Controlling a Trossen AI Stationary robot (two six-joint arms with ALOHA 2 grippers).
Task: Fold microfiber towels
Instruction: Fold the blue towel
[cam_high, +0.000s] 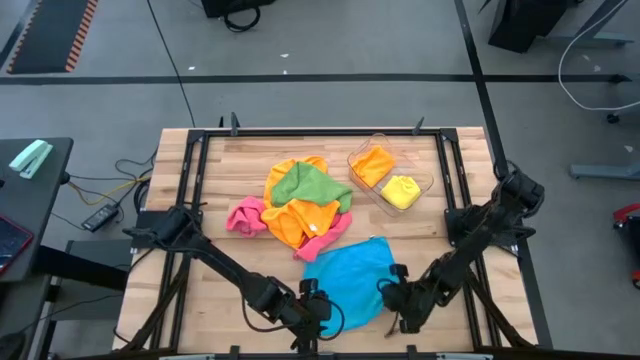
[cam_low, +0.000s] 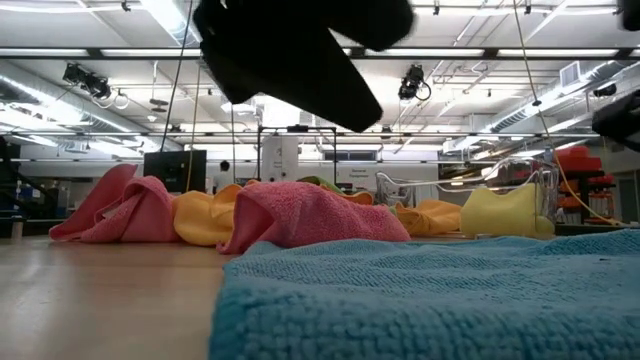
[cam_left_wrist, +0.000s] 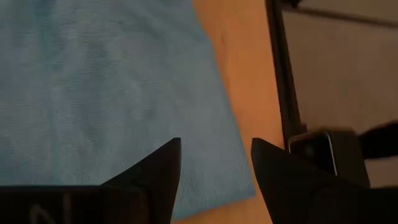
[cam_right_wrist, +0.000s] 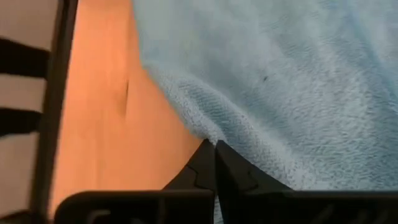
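1. Room: a large workshop hall with white ceiling beams and strip lights in the low view; grey floor with cables around the table in the high view.
2. Table (cam_high: 215, 195): a pale wooden butcher-block top with visible plank seams, framed by black metal rails.
3. Blue towel (cam_high: 350, 283): soft looped microfiber, spread mostly flat near the table's front edge between the two grippers, outline irregular, one edge slightly rumpled. Its terry pile fills the foreground of the low view.
4. Towel heap (cam_high: 300, 205): crumpled cloths at the table's centre, behind the blue towel. Green towel (cam_high: 312, 183) on top, orange towel (cam_high: 300, 222) beneath, pink towel (cam_high: 245, 215) bunched at the left side, a second pink fold at the right.
5. Clear plastic tray (cam_high: 425, 180): rigid, rectangular, transparent, set at an angle at the back right. It holds a folded orange cloth (cam_high: 374, 165) and a folded yellow cloth (cam_high: 401, 190).
6. Left gripper (cam_left_wrist: 214, 163): dark, angular fingers parted with a plain gap, holding nothing, poised over the blue towel's front left edge.
7. Right gripper (cam_right_wrist: 215, 152): fingers pressed together, pinching the thick hem of the blue towel at its front right edge.
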